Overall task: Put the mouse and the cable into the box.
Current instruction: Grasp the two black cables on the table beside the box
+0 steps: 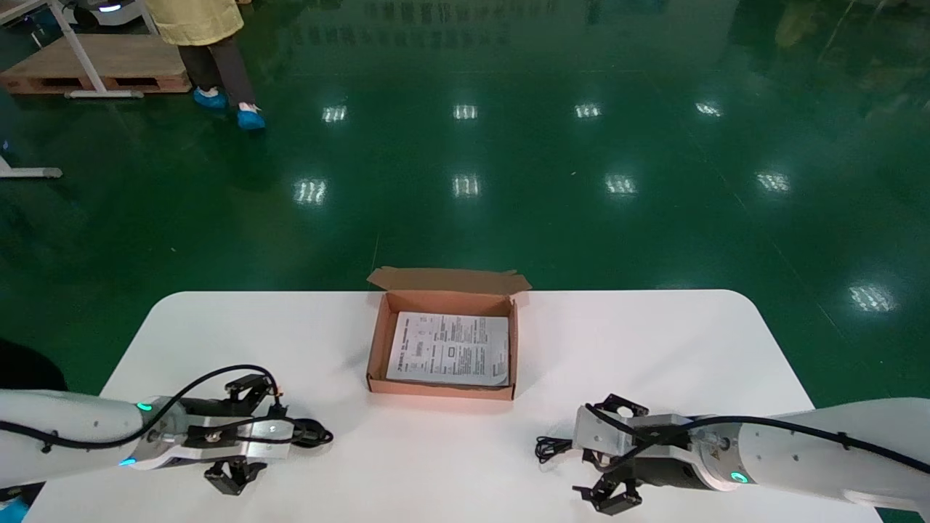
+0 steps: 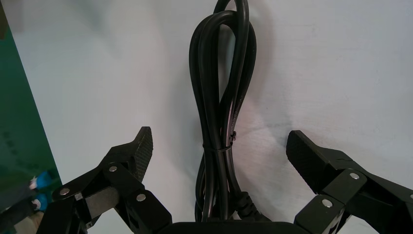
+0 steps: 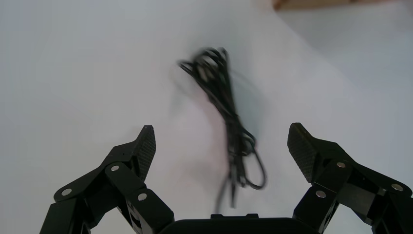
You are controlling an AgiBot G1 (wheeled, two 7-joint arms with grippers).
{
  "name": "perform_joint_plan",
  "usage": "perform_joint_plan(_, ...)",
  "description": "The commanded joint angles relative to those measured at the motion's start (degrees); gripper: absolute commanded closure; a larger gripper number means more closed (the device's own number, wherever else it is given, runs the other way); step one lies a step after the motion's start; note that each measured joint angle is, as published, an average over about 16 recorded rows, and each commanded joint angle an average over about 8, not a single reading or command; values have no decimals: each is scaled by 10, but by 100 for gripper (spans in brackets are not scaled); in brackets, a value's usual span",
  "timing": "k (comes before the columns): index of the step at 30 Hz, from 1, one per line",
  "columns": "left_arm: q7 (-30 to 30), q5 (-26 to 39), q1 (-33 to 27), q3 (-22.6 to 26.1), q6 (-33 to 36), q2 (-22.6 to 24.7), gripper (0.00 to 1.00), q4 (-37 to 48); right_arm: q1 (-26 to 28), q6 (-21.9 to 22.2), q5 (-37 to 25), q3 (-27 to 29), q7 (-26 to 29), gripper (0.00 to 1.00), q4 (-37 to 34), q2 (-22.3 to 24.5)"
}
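An open cardboard box (image 1: 376,341) with a printed sheet (image 1: 449,349) inside stands mid-table. A thick black power cable (image 2: 219,97), bundled with a tie, lies on the white table (image 1: 436,450) at the near left. My left gripper (image 1: 254,432) (image 2: 218,141) is open, low over it, one finger on each side, and its far loop (image 1: 314,434) sticks out past the fingers. At the near right lies a thin black cable bundle (image 1: 551,447) (image 3: 229,117). My right gripper (image 1: 599,452) (image 3: 221,134) is open and straddles its near end. No mouse is visible.
The table's rounded far corners and near edge bound the work area. A green floor lies beyond. A person in a yellow coat (image 1: 207,43) stands far off at the back left beside a wooden pallet (image 1: 94,69).
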Motion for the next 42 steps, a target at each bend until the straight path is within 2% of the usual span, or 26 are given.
perform_joint_plan(1,0,0,0,0,0,0,0,0,7,24,-21,-8,-24,0,-45,-21)
perform_joint_plan(11,0,0,0,0,0,0,0,0,31,17,-2,-10,-118,0,-134,-62)
perform_joint_plan(16,0,0,0,0,0,0,0,0,31,37,-14,-15,-135,0,-159,-72)
perform_joint_plan(17,0,0,0,0,0,0,9,0,31,43,-17,-15,-136,0,-164,-74)
perform_joint_plan(18,0,0,0,0,0,0,22,0,31,49,-20,-16,-136,6,-167,-75)
perform_joint_plan(24,0,1,0,0,0,0,97,0,31,60,-25,-17,-135,81,-175,-78)
perform_joint_plan(25,0,0,0,0,0,0,100,0,31,59,-25,-17,-135,93,-174,-78)
perform_joint_plan(26,0,0,0,0,0,0,100,0,31,58,-24,-17,-135,100,-173,-77)
perform_joint_plan(42,0,0,0,0,0,0,100,0,30,47,-18,-16,-136,100,-164,-74)
